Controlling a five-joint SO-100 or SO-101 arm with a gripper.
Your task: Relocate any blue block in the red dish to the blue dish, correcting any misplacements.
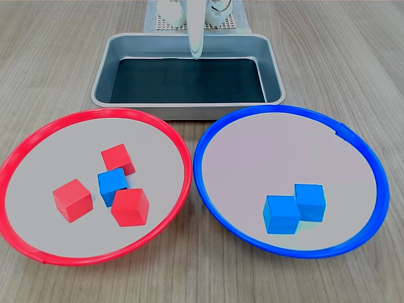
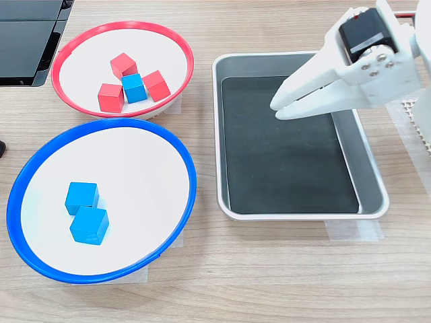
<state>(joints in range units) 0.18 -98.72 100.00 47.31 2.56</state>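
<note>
The small blue plastic cube point(image 1: 113, 184) is seen in the round red-rimmed dish point(image 1: 38, 136), close to three red cubes point(image 1: 72, 199). The white gripper point(image 2: 279, 108), its jaws nearly closed and empty, is held above the rectangular metal tray point(image 2: 369, 163).

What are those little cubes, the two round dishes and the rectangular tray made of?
The blue block and the red cubes look like hard plastic: even colour, crisp edges, a slight sheen. The red dish and the blue dish seem to be plastic too, with glossy coloured rims and matte pale grey insides, though that is less sure. The tray looks like brushed metal, silvery with soft reflections; its dark floor may be a liner.
</note>
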